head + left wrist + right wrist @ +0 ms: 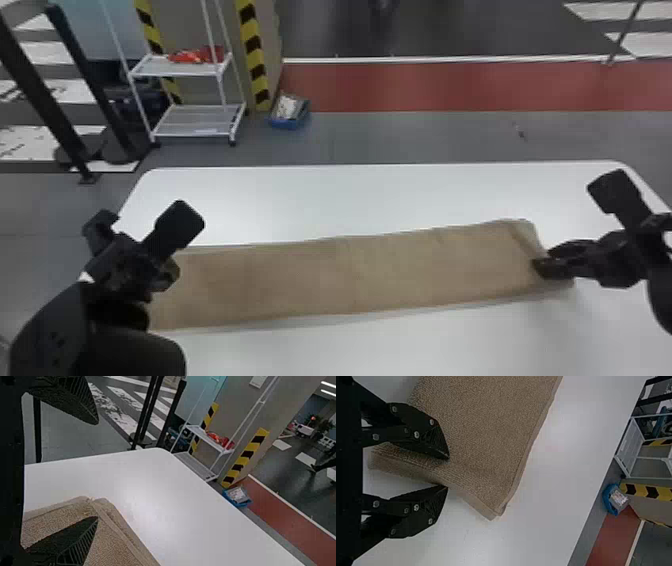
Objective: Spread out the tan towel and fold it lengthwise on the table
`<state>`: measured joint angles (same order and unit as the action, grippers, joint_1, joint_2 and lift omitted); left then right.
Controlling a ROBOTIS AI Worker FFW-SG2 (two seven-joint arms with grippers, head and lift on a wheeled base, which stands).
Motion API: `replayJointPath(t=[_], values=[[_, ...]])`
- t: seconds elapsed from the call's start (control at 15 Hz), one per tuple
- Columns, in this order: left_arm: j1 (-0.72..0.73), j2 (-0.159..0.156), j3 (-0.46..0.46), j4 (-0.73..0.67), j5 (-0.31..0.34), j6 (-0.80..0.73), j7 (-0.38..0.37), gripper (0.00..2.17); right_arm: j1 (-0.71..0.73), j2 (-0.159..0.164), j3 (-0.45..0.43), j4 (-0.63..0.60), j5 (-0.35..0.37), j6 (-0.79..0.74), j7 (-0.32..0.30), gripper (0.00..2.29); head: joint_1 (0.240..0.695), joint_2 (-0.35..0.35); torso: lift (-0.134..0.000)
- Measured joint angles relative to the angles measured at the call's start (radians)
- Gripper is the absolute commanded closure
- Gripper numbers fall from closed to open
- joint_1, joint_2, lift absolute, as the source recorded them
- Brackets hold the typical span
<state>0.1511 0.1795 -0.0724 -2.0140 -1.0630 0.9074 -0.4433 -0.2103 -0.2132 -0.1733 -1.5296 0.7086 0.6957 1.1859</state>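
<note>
Nearest, a strip of white tabletop [350, 345]. Next, the tan towel [350, 280], laid crosswise in a long, fairly smooth band, layered edges at the left end, creased by the right. Above its left end, the left gripper [135, 250], spread wide; at its right, the right gripper [550, 260], slightly parted about the edge, unclenched. Beyond, more tabletop to rounded corners.
</note>
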Motion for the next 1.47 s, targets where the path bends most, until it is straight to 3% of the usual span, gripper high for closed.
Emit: replayJointPath(t=[0.07,0.13,0.4,0.6,0.8,1.0,1.07,1.13,1.2,1.47], values=[[0.002,0.0,0.0,0.0,0.0,0.0,0.0,0.02,0.0,0.0,0.0,0.0,0.0,0.0,0.0,0.88,0.695,0.061,-0.124],[0.004,0.0,0.0,0.0,0.0,-0.002,0.0,0.02,0.0,0.0,0.0,0.0,0.0,0.0,0.001,1.14,0.695,0.061,-0.124],[0.007,0.001,0.0,0.0,0.0,-0.006,0.0,0.02,0.006,0.0,-0.016,-0.009,-0.014,0.0,0.024,1.18,0.695,0.061,-0.124],[0.009,0.001,0.001,-0.005,-0.001,-0.006,-0.005,0.02,0.047,-0.008,-0.056,-0.088,-0.022,0.0,0.1,1.18,0.695,0.061,-0.124],[0.01,0.001,0.002,-0.012,-0.002,-0.007,-0.006,0.02,0.123,-0.049,-0.116,-0.179,-0.049,0.0,0.133,1.18,0.695,0.032,-0.124],[0.006,0.0,-0.006,-0.013,-0.002,-0.009,-0.007,0.02,0.161,-0.096,-0.195,-0.179,-0.065,-0.023,0.131,1.18,0.695,-0.025,-0.124],[0.006,0.0,-0.01,-0.013,-0.002,-0.009,-0.008,0.02,0.162,-0.106,-0.214,-0.165,-0.068,-0.033,0.127,1.06,0.695,-0.057,-0.124],[0.005,-0.001,-0.014,-0.013,-0.002,-0.009,-0.009,0.02,0.162,-0.112,-0.225,-0.155,-0.07,-0.037,0.123,0.37,0.695,-0.067,-0.124],[0.004,-0.002,-0.018,-0.013,-0.002,-0.009,-0.01,0.02,0.161,-0.113,-0.23,-0.15,-0.073,-0.035,0.12,0.0,0.695,-0.074,-0.124],[0.004,-0.006,-0.019,-0.017,0.0,-0.009,-0.03,0.03,0.152,-0.113,-0.275,-0.179,-0.127,0.036,0.148,0.02,0.695,-0.087,-0.124]])
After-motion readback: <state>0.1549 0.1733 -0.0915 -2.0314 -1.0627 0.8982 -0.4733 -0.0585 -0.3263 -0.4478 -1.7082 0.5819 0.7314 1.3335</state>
